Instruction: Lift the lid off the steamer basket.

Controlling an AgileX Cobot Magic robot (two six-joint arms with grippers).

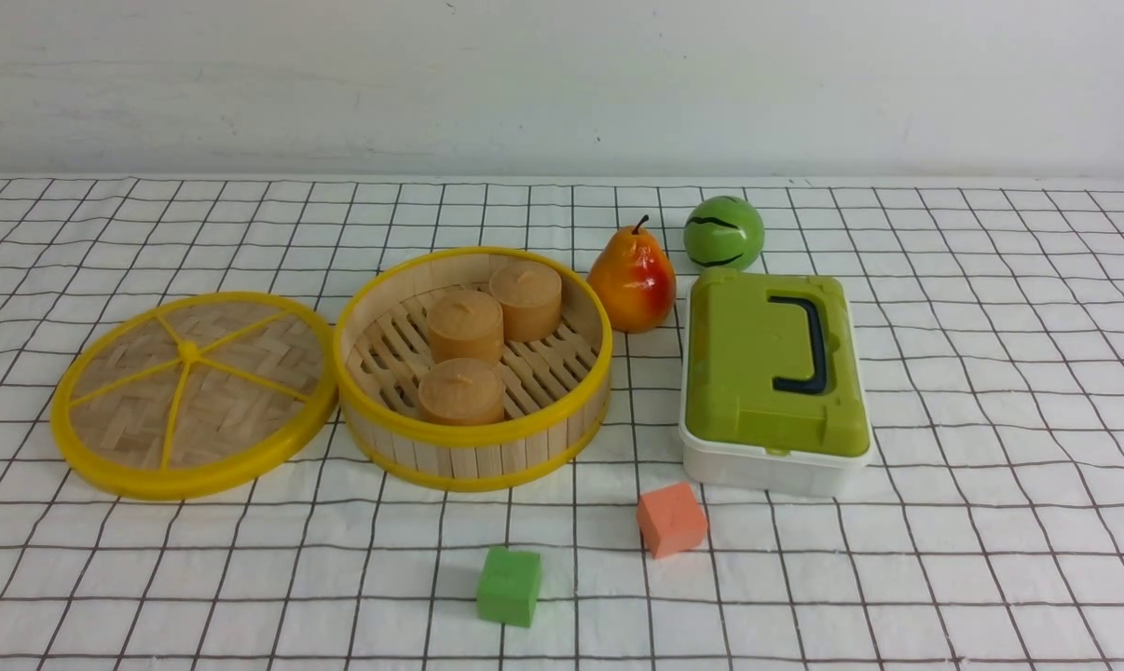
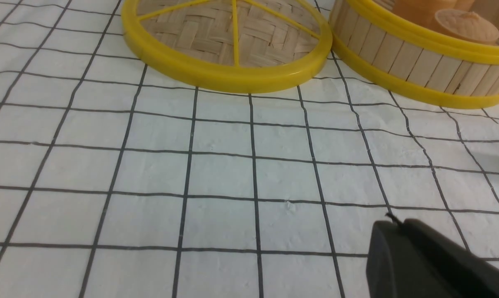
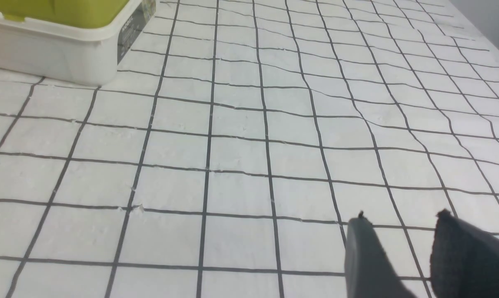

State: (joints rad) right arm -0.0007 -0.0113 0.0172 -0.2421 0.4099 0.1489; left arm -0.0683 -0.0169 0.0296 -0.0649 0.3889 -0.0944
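Front view. Lid (image 1: 192,391) lies flat on the counter (image 1: 991,391), centre-left of frame, woven face and five yellow spokes up; its right rim touches or very nearly touches the steamer basket (image 1: 473,457), which sits at frame centre, uncovered. Inside the basket: three tan cylindrical buns (image 1: 466,324), two toward the back, one toward the front, all on the slatted floor. Right of basket, just beside its upper-right rim: red-yellow pear (image 1: 631,278), upright. Behind and right of pear: green striped ball (image 1: 723,233). Right of centre: white box w/ green lid (image 1: 774,373) and black handle, closed. Lower centre: orange cube (image 1: 672,519), and lower left of it a green cube (image 1: 509,585), well apart from each other. No arm appears in this view.

Left wrist view. Lid rim (image 2: 229,76) at upper centre, basket wall (image 2: 406,54) at upper right, the two touching or a hair apart; cannot tell which. The dark fingers of the left gripper (image 2: 419,260) show at lower right, above bare counter cloth; they are pressed together, jaws shut. Nothing seen held.

Right wrist view. Corner of the white box (image 3: 63,54) at upper left. Right gripper (image 3: 402,248) at lower right: two dark fingers w/ a clear gap between them, jaws parted, nothing between, over bare counter.
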